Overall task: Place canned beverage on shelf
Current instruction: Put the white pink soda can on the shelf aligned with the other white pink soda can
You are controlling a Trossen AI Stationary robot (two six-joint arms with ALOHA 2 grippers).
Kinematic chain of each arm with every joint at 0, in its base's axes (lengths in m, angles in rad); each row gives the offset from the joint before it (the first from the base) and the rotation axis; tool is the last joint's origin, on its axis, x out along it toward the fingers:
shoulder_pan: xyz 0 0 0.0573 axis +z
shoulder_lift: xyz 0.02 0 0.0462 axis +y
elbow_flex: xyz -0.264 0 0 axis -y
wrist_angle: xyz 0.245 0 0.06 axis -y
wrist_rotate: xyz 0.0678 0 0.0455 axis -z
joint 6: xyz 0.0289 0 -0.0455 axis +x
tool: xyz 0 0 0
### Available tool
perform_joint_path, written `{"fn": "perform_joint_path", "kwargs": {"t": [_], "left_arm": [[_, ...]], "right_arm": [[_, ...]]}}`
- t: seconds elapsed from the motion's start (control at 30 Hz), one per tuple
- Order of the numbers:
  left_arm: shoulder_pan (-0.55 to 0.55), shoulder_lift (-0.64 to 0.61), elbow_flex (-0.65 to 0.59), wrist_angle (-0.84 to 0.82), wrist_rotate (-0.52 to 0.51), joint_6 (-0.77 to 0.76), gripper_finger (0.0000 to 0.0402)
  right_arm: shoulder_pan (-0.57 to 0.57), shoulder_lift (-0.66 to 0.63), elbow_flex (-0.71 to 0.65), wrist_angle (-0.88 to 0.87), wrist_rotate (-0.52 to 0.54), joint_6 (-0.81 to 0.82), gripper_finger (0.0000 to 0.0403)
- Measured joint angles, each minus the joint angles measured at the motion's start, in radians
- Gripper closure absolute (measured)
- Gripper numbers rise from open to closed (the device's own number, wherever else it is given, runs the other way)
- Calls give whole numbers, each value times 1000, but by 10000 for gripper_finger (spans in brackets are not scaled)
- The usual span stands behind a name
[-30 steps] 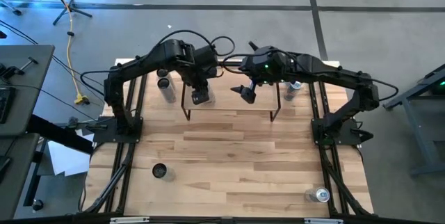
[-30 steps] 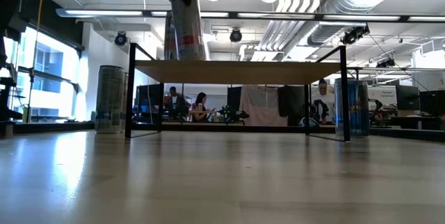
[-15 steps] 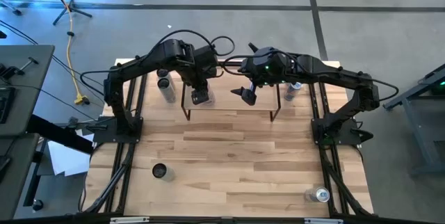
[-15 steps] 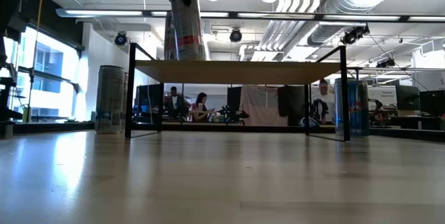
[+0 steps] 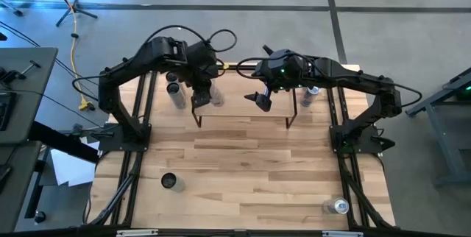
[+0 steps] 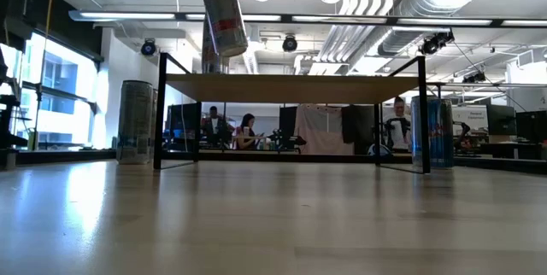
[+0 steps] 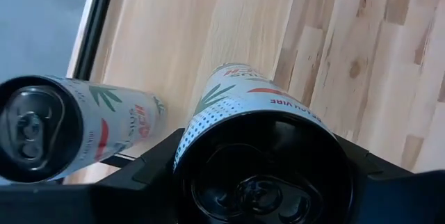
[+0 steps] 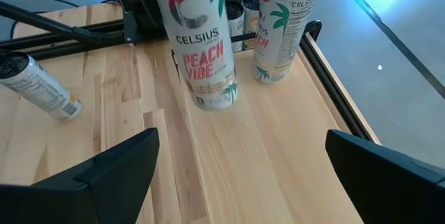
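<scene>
Since the earlier frame the left gripper (image 5: 200, 92) had lifted its can (image 6: 224, 12) clear of the shelf (image 6: 291, 88), fingers clamped, tilted above the left end. Placement remained undone. The right gripper (image 5: 261, 101) hovered open nearby.

From overhead I see the left claw (image 5: 202, 92) over the shelf's (image 5: 245, 97) left end, gripping a can (image 5: 214, 94). The right claw (image 5: 261, 101) hangs with fingers spread above the shelf's middle. Two cans (image 5: 175, 93) stand left of the shelf, one (image 5: 309, 94) right; two more (image 5: 168, 182) sit near the desk's (image 5: 243, 171) front edge.
</scene>
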Motion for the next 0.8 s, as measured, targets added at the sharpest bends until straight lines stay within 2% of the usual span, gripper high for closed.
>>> {"fn": "perform_joint_path", "kwargs": {"t": [0.2, 0.33, 0.43, 0.67, 0.8], "left_arm": [[29, -7, 0, 0, -38, 126, 176], [36, -7, 0, 0, -70, 370, 176], [34, -7, 0, 1, -65, 471, 176], [30, -11, -18, -1, 0, 495, 176], [32, -67, -17, 0, 51, 498, 176]], "right_arm": [[0, 0, 0, 0, -10, 13, 5], [0, 0, 0, 0, -11, 22, 5], [0, 0, 0, 0, -17, 25, 5], [0, 0, 0, -1, -23, 30, 5], [0, 0, 0, 0, -23, 47, 5]]}}
